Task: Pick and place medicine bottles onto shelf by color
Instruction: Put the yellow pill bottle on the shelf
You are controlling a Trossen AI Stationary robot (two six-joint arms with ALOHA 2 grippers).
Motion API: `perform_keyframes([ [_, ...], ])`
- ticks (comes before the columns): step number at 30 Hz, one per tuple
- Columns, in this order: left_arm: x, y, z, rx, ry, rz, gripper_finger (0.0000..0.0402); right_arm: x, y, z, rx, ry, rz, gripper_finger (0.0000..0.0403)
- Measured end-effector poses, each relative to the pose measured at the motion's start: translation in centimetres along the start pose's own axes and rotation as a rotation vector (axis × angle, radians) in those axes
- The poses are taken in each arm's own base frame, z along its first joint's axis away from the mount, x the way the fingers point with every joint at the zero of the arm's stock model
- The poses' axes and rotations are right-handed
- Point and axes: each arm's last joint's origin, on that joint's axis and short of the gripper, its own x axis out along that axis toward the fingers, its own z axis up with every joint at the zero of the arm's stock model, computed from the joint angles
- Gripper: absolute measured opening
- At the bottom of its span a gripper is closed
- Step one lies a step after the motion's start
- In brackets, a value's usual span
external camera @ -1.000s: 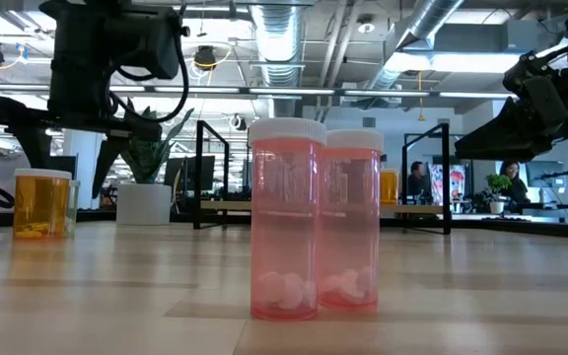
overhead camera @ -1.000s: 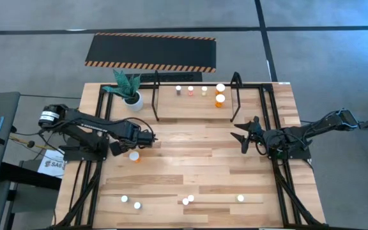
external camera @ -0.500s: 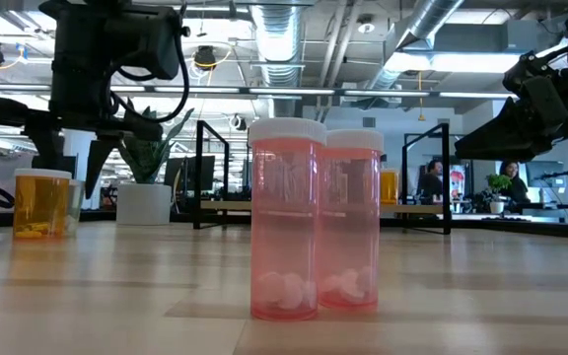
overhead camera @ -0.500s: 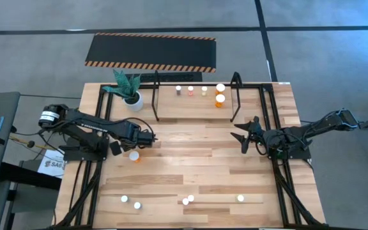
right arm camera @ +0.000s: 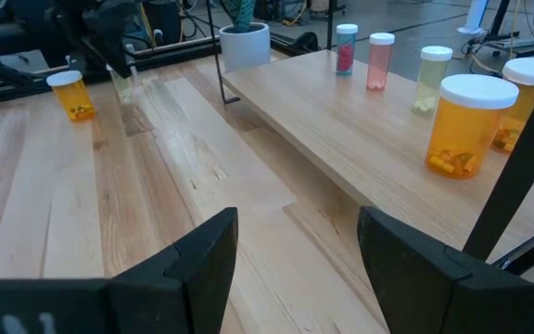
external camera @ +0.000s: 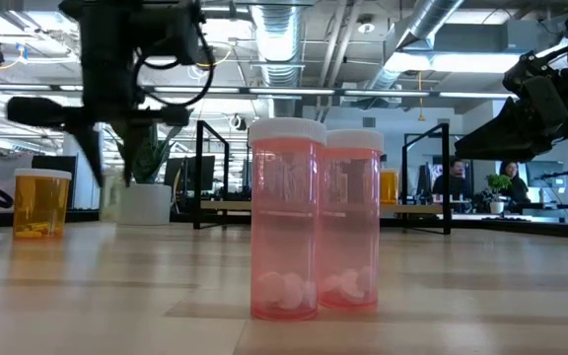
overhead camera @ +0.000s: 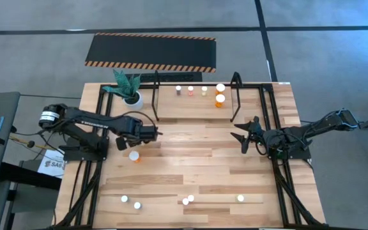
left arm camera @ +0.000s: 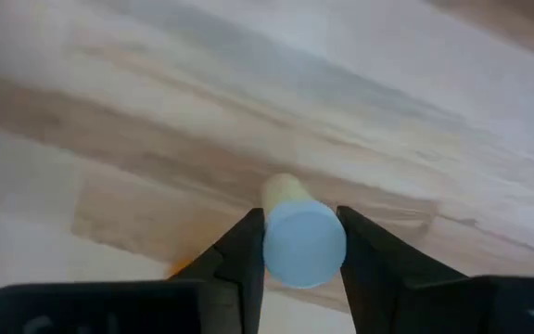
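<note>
Nearest, along the table (overhead camera: 190, 166) front: five loose bottles, pink pair (external camera: 316, 232) centre. Mid-left: left gripper (left arm camera: 301, 243), just closed, pinches a pale bottle (left arm camera: 302, 243) and is starting to lift it; orange bottle (overhead camera: 134, 156) left standing beside. Carry to shelf (overhead camera: 197, 96) likely follows. Mid-right: right gripper (right arm camera: 297, 243) idle, fingers spread. Far: shelf holds five bottles; plant (overhead camera: 130, 89) and left shelf post flank the route.

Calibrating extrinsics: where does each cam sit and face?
High: overhead, straight down on the wooden table; both arms show.
Low: table height, level past two pink bottles; arms come in from above.
Left wrist: left gripper shut on a pale white-capped bottle.
Right wrist: open right gripper faces the black tube shelf.
Shared: orange bottle in right wrist and low.
</note>
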Motion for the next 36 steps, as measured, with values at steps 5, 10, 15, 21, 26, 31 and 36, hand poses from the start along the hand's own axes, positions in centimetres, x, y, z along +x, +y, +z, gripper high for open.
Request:
perform_keyframes([
  [5, -1.3, -1.6, 0.8, 0.052, -0.023, -0.083, 0.0093, 0.0, 0.0, 0.0, 0.000, 0.000, 0.000, 0.0244],
  [10, -1.9, -3.3, 1.3, 0.081, -0.033, -0.153, 0.0094, 0.0, 0.0, 0.0, 0.000, 0.000, 0.000, 0.0244],
  [15, -1.6, -6.2, 1.0, 0.147, -0.040, -0.134, 0.0094, 0.0, 0.0, 0.0, 0.000, 0.000, 0.000, 0.0244],
  [21, -2.7, -10.5, 0.6, 0.276, -0.062, -0.115, 0.0094, 0.0, 0.0, 0.0, 0.000, 0.000, 0.000, 0.0244],
  [26, -3.2, -13.4, 0.5, 0.362, -0.101, -0.112, 0.0094, 0.0, 0.0, 0.0, 0.000, 0.001, 0.000, 0.0244],
  [31, -3.0, -15.6, 0.8, 0.428, -0.111, -0.111, 0.0094, 0.0, 0.0, 0.0, 0.000, 0.000, 0.000, 0.0244],
  [36, -2.6, -17.4, 1.6, 0.493, -0.125, -0.136, 0.0094, 0.0, 0.0, 0.0, 0.000, 0.000, 0.000, 0.0244],
])
